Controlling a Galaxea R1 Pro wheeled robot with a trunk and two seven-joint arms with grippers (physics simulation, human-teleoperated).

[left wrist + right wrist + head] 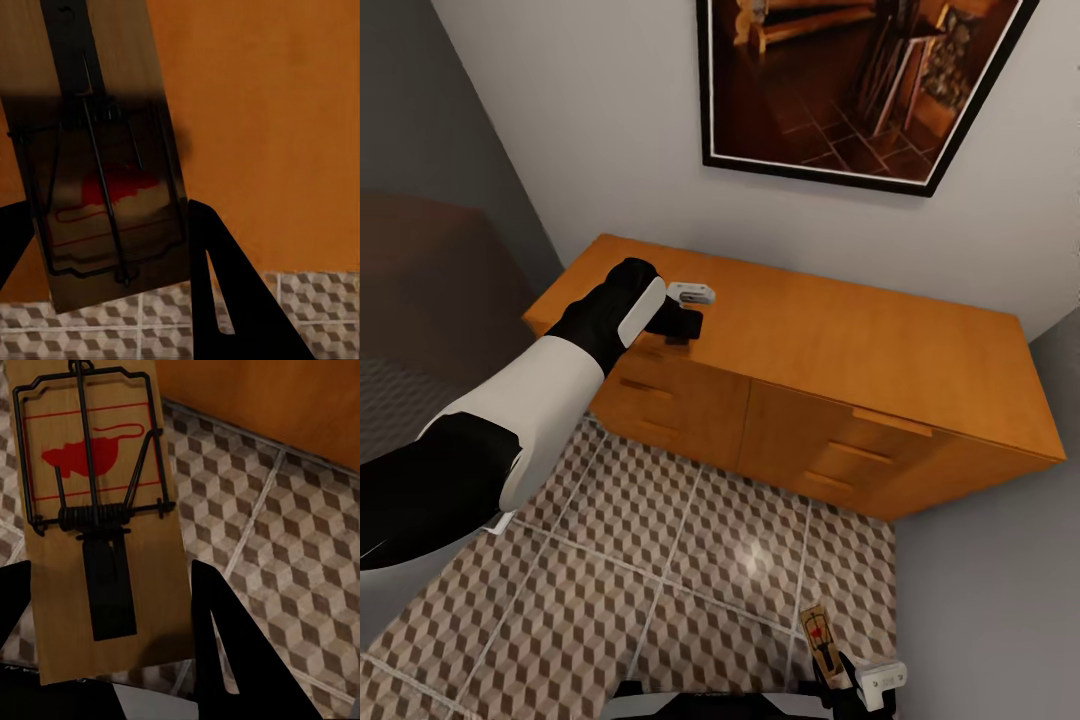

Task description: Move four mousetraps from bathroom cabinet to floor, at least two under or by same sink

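Observation:
My left gripper (682,326) is at the front left edge of the orange-brown cabinet (840,340). In the left wrist view it (109,217) is shut on a tan mousetrap (105,172) with a dark wire and a red mark, held against the cabinet's orange wood. My right gripper (842,672) hangs low at the bottom right, shut on a second mousetrap (816,630). In the right wrist view that trap (97,510) sits between the black fingers (225,637), above the cube-patterned floor (285,525). The sink is out of view.
The cabinet stands against a white wall under a dark-framed picture (860,80). Its drawer fronts with bar handles (890,422) face me. The tiled floor (700,560) spreads between me and the cabinet. A grey wall (1000,600) closes the right side.

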